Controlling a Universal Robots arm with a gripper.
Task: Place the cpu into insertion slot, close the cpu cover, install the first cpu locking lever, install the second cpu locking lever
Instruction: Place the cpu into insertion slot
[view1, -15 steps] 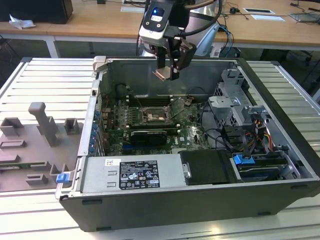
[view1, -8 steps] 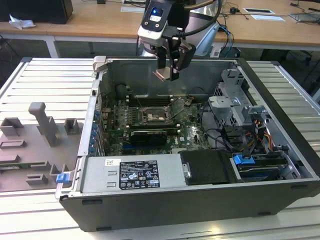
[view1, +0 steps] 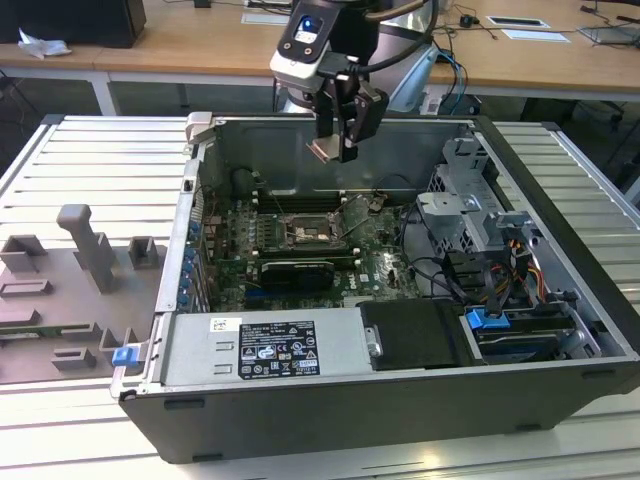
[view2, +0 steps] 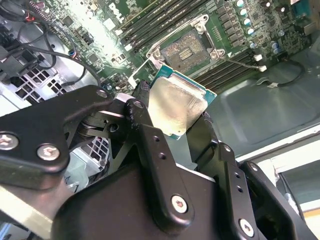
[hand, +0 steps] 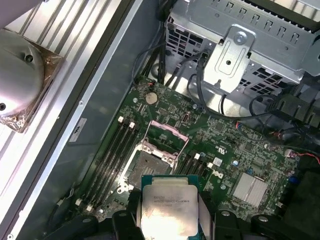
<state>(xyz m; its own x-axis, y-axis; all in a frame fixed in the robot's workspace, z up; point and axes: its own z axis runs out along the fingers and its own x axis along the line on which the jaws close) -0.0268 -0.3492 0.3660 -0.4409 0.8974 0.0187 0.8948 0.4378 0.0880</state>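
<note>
Hovering above the open case (view1: 560, 395), gripper (view1: 337, 150) clamped on the cpu (view2: 177, 107), chip held clear over the board (hand: 227, 150), slot (hand: 150, 162) bare below, cover (hand: 167, 132) seemingly tipped up beside it

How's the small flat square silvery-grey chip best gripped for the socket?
By two opposite thin edges, pinched in from the sides, as the gripper holds the silvery-grey square cpu now. It's thin and flat, so an edge pinch leaves both faces clear for the open dark square insertion slot.
</note>
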